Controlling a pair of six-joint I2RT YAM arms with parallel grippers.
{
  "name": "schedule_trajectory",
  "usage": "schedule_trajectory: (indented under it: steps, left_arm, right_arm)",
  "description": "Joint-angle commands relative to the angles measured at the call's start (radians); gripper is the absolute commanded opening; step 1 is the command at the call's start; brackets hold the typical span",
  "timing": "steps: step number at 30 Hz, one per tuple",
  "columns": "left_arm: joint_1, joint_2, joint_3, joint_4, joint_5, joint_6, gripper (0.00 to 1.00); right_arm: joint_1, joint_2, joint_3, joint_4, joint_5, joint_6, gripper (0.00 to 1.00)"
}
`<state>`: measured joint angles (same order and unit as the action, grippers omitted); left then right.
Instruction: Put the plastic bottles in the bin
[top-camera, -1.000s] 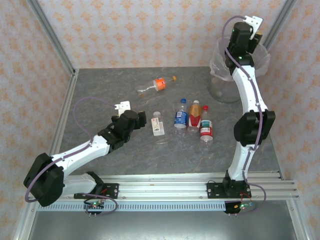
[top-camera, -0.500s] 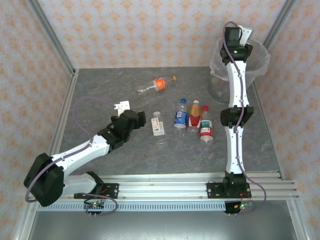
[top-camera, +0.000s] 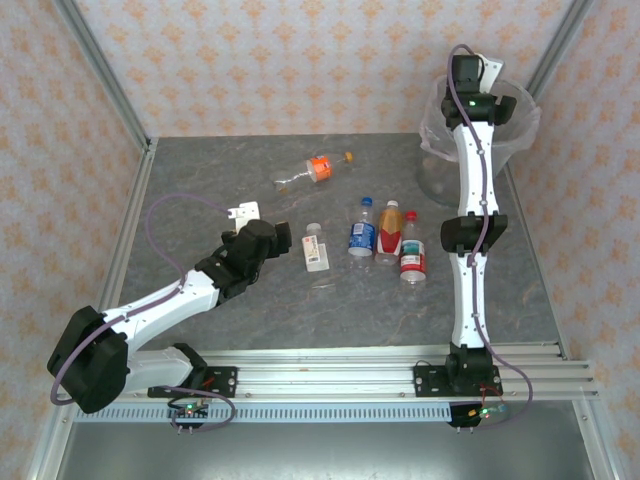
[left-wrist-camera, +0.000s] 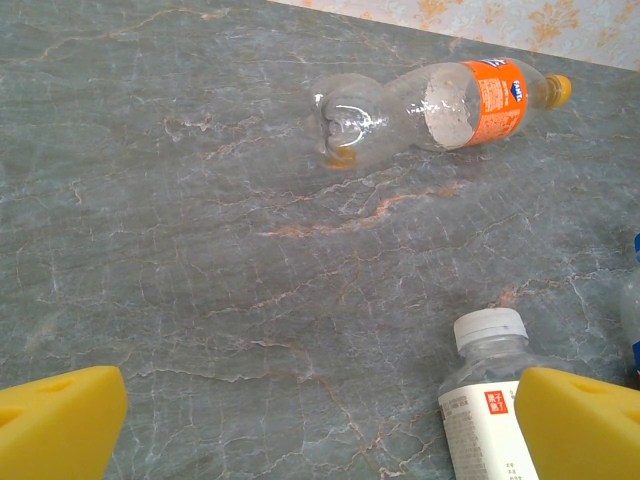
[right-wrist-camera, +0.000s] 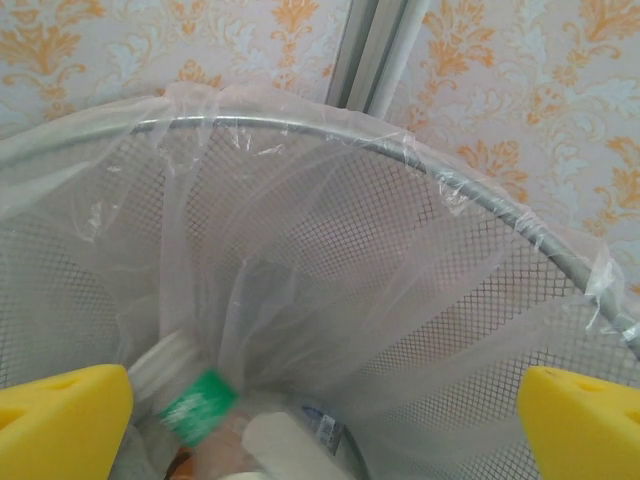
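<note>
My right fingers (right-wrist-camera: 60, 415) stand wide apart and empty above the bin (right-wrist-camera: 300, 125), and a blurred green-labelled bottle (right-wrist-camera: 195, 405) is inside it. My left fingers (left-wrist-camera: 55, 420) are wide apart too, low over the desk (left-wrist-camera: 200, 250). A white-labelled bottle (left-wrist-camera: 490, 400) lies just beside one of them, and an orange-labelled bottle (left-wrist-camera: 440, 100) lies farther off.

Bare table (top-camera: 200, 172) lies open at left; five bottles (top-camera: 388, 232) clutter the middle, and the bin (top-camera: 437, 176) fills the far-right corner.

2 arms (top-camera: 160, 300) | wht links (top-camera: 470, 300) | blk joints (top-camera: 468, 236) | purple cables (top-camera: 150, 230) | yellow pads (left-wrist-camera: 60, 420)
</note>
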<state>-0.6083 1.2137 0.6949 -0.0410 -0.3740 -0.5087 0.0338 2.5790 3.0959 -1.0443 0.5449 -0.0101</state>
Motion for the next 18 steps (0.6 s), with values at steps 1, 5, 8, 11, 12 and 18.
schedule_trajectory:
  steps: [1, 5, 8, 11, 12, 18]
  left_arm:
    - [0.007, -0.015, -0.002, -0.021, -0.014, -0.021, 1.0]
    - [0.007, -0.014, -0.004, -0.016, -0.013, -0.021, 1.0]
    - [0.007, -0.015, -0.003, -0.014, -0.011, -0.02, 1.0]
    - [0.008, -0.016, -0.003, -0.014, -0.009, -0.02, 1.0]
    - [0.008, -0.016, -0.005, -0.013, -0.011, -0.02, 1.0]
    - [0.008, -0.016, -0.008, -0.003, -0.009, -0.02, 1.0]
  right_arm:
    - [-0.001, -0.077, 0.076, -0.039, -0.011, 0.013, 0.99]
    - [0.0, -0.099, 0.074, -0.038, -0.043, 0.017, 0.99]
    - [-0.001, -0.117, 0.075, -0.044, -0.076, 0.029, 0.99]
    - [0.006, -0.142, 0.075, -0.05, -0.12, 0.032, 0.99]
    - [0.011, -0.152, 0.074, -0.048, -0.137, 0.026, 0.99]
    - [0.052, -0.229, 0.075, -0.028, -0.304, 0.022, 0.99]
